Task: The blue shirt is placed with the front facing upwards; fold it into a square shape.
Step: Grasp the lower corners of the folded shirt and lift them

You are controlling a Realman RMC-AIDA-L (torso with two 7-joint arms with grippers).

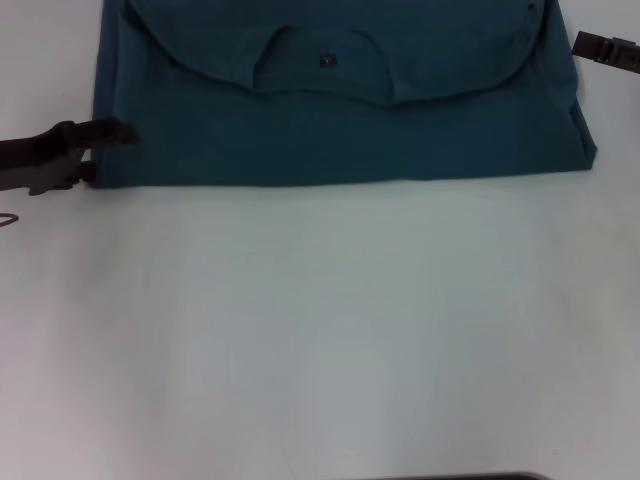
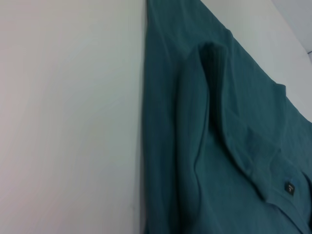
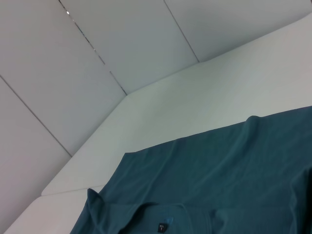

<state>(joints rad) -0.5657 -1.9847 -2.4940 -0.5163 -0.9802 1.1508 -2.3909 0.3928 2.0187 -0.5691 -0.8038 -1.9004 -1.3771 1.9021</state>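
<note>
At the table's (image 1: 320, 330) far edge lay the blue shirt (image 1: 340, 130), already folded over, collar (image 1: 320, 62) and neck label (image 1: 327, 60) showing on the top layer. My left gripper (image 1: 95, 150) sat at its near-left corner, open at the fabric edge; my right gripper (image 1: 605, 48) hovered beside the far-right edge, jaw state unclear. Still rectangular, so probably another fold remained.

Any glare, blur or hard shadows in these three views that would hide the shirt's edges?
Head view: even, soft light, no hard shadows; the blue shirt has clear edges against the table, though the left tool and right tool look slightly soft. Left wrist view: folds read clearly, the near table is washed pale. Right wrist view: no glare; wall panels and shirt are reasonably sharp.
</note>
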